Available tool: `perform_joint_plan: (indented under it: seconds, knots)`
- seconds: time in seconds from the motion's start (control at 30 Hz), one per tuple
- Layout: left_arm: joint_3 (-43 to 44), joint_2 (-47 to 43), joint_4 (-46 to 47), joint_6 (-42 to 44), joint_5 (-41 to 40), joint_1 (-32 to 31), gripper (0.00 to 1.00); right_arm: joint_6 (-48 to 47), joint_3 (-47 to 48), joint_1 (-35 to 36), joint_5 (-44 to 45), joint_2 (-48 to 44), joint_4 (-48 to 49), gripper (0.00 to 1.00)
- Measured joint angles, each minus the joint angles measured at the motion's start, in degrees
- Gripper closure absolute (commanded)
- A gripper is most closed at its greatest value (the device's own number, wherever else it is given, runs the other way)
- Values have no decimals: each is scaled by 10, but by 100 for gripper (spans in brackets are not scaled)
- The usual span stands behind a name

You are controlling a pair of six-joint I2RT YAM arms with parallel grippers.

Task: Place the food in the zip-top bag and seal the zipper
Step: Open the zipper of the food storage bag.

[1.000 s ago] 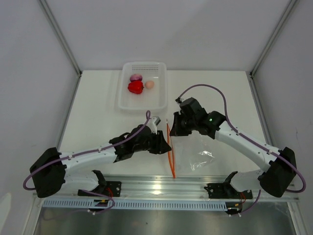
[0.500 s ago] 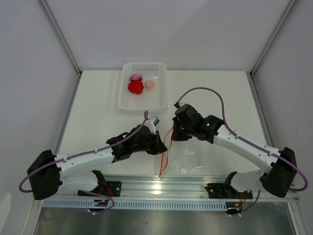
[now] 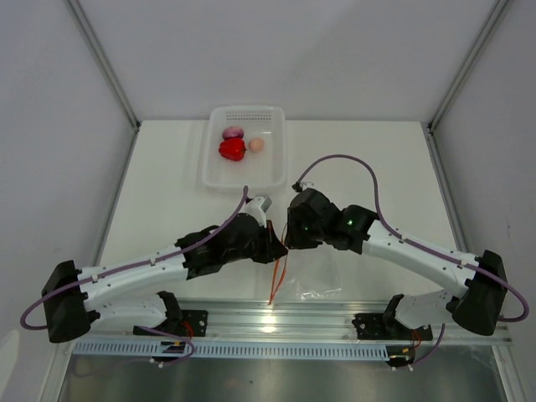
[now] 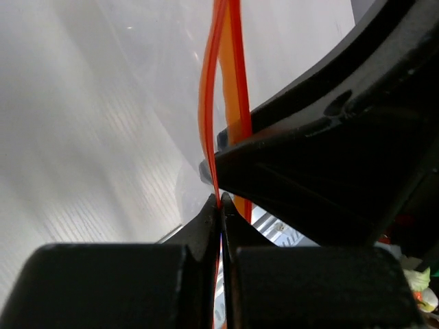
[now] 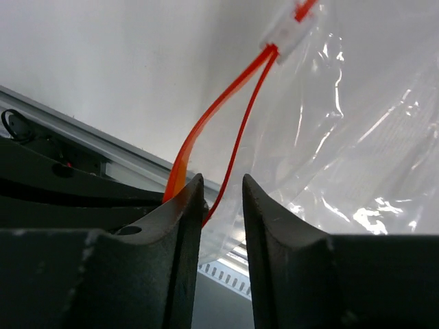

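The clear zip-top bag [image 3: 322,283] hangs between my two grippers above the table's near middle. Its orange-red zipper [image 3: 276,275] droops below them, its two strips parted. My left gripper [image 3: 277,248] is shut on one zipper strip [image 4: 236,68], pinched at the fingertips [image 4: 221,200]. My right gripper [image 3: 290,238] sits right against the left one. In the right wrist view its jaws [image 5: 221,179] stand a little apart, with the thin zipper strip [image 5: 206,120] running between them and the bag film [image 5: 343,137] beyond. The red pepper [image 3: 232,150], the purple piece [image 3: 233,132] and the peach ball [image 3: 256,144] lie in the tray.
The white plastic tray [image 3: 209,163] stands at the back middle of the table. An aluminium rail [image 3: 276,316] with the arm mounts runs along the near edge. White walls with metal posts close in the left, right and back.
The right gripper has moved slightly nearer, still beside the left gripper. The bag has been drawn slightly left, and the zipper still hangs about as low.
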Motion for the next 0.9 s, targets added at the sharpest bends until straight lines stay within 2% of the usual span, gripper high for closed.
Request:
perform_joint_plan:
  seconds: [0.3,0.43,0.6,0.73,0.9]
  knots:
    - [0,0,-30,-38,-48,-22,99,35,0,31,27,0,9,63]
    - [4,0,-54,-58,-72,-32,99,57,0,53,62,7,-5,58]
    - [23,12,-90,-80,-93,-39,99,70,0,69,96,38,-22,59]
    - [25,17,-93,-92,-108,-42,99,79,0,76,98,59,-29,64]
    - [28,16,-93,-97,-117,-45,99,86,-4,79,97,65,-20,65]
